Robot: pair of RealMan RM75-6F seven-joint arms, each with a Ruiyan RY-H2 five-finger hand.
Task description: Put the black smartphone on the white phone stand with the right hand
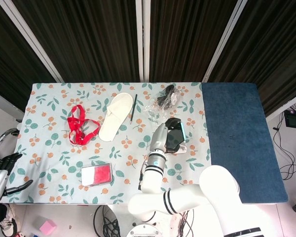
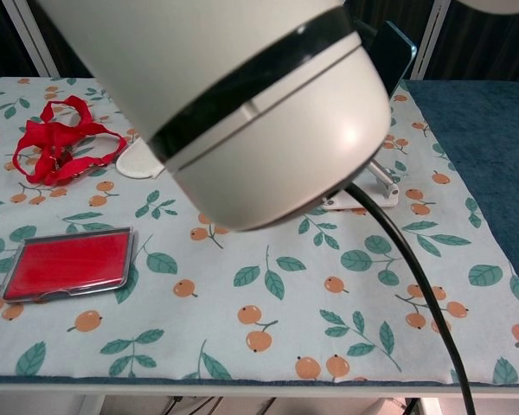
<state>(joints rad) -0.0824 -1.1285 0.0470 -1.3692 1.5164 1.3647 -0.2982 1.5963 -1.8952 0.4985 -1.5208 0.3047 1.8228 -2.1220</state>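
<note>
Here, your right hand (image 1: 163, 139) grips the black smartphone (image 1: 175, 137) at frame centre.
It sits over the white phone stand (image 2: 369, 192), perhaps touching; left hand (image 1: 1, 170) hangs open, lower left.

I see a red strap (image 1: 81, 125) far left on the desk (image 1: 49, 148), white slipper (image 1: 115, 116) beside a black pen (image 1: 133, 108), red case (image 1: 96, 174) near the front edge, clear bag (image 1: 162, 100) at back.
</note>
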